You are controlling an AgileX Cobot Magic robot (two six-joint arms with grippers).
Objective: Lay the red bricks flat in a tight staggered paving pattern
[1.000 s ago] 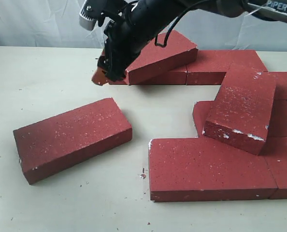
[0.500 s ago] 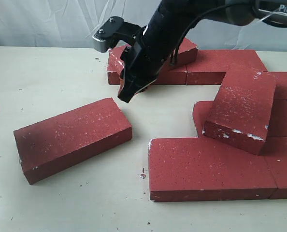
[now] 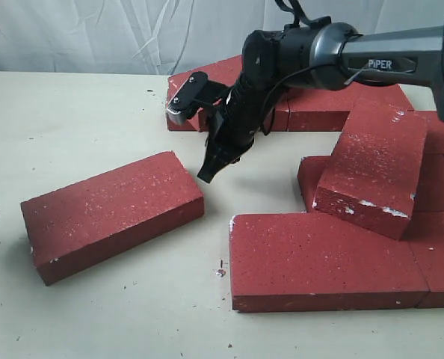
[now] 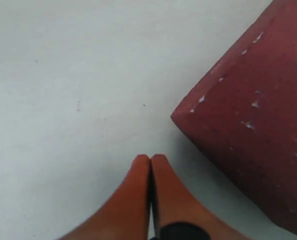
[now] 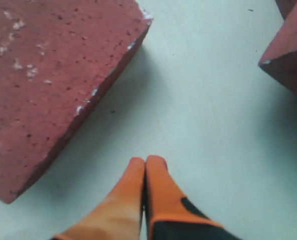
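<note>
Right wrist view: right claw (image 5: 145, 161) together, empty, near stray brick (image 5: 53, 75) — probably to push it flush; left claw (image 4: 150, 159) likewise together.

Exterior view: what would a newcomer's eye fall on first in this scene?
The right end effector, shut and empty, points down toward the table beside the far corner of a lone brick lying flat on the left. On the right, a tilted brick leans on top of the flat bricks.

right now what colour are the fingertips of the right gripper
Orange, turning black further back on the right gripper; clearest in the right wrist view.
</note>
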